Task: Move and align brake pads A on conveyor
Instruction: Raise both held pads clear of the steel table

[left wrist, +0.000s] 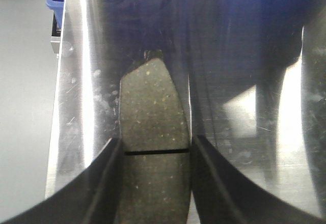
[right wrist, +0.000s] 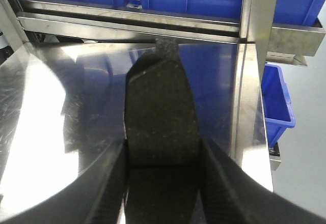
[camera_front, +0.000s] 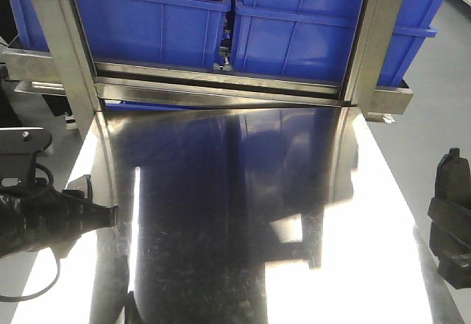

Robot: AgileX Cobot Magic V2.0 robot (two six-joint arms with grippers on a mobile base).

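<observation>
In the left wrist view the grey-brown fingers of my left gripper (left wrist: 155,141), with a thin gap between them, are empty above the steel tabletop. My right gripper (right wrist: 163,145) is shut and empty and points toward the blue bins. From the front, the left arm (camera_front: 51,221) shows at the lower left and the right gripper (camera_front: 450,217) at the right edge. The conveyor is out of view.
A shiny steel tabletop (camera_front: 235,213) fills the middle. Blue bins (camera_front: 294,29) stand on a steel rack at the back, behind two steel uprights (camera_front: 70,51). A smaller blue bin (right wrist: 279,102) sits beyond the table's right edge. The table's left edge (left wrist: 56,132) drops to grey floor.
</observation>
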